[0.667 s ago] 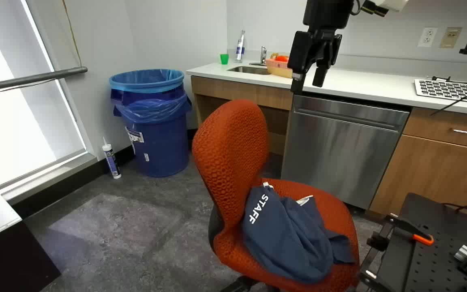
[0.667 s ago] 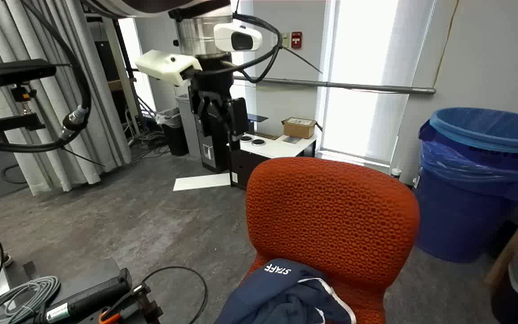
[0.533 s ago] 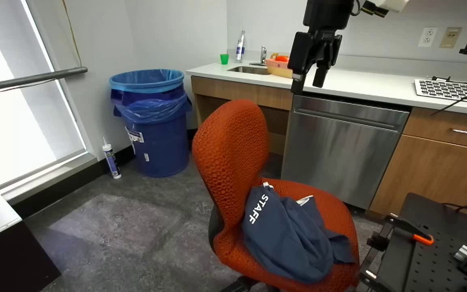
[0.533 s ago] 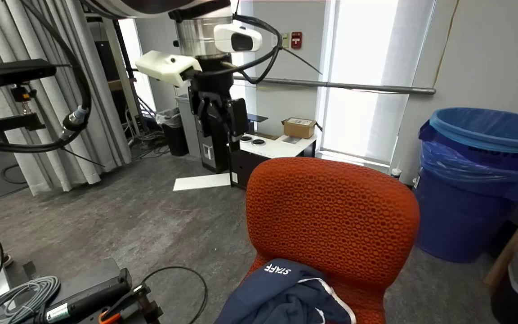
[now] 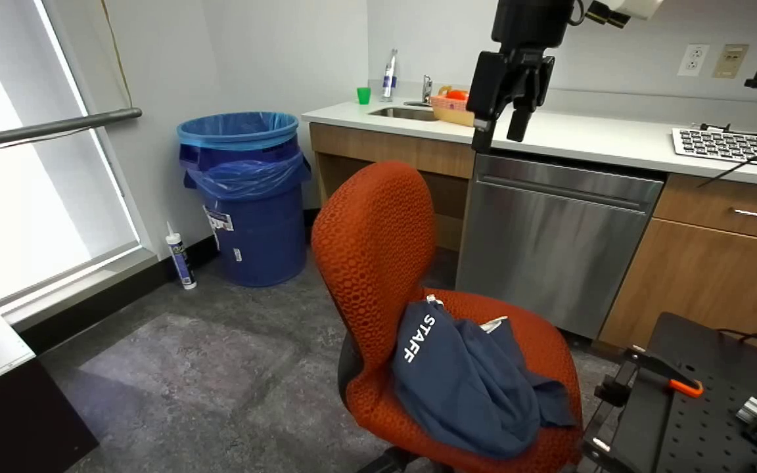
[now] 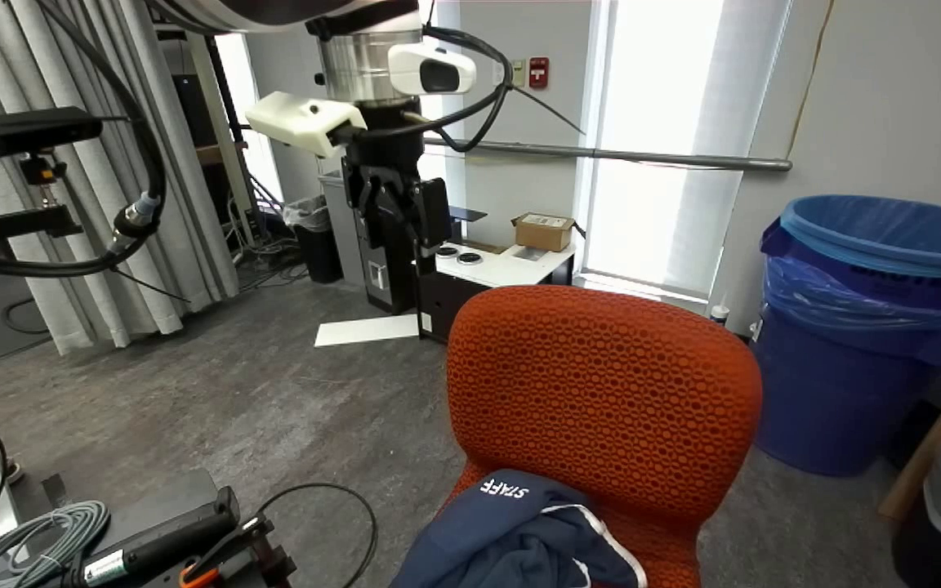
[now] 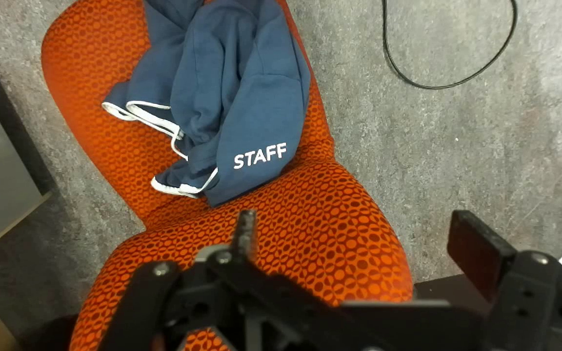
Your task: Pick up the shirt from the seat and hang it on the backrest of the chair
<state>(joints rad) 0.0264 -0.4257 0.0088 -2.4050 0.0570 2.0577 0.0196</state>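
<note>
The dark slate-blue shirt lies crumpled on the orange-red seat, its "STAFF" lettering near the backrest. The shirt also shows in an exterior view, cut off by the lower edge, in front of the backrest. In the wrist view the shirt lies at the upper middle, with white trim, on the seat. The backrest shows below it, partly hidden by the fingers. My gripper is open and empty. In both exterior views the gripper hangs above backrest height, apart from the shirt.
A blue bin stands behind the backrest by the wall. A counter with a dishwasher runs along the back. A black perforated platform is beside the seat. A white-topped table and a floor cable are also in view.
</note>
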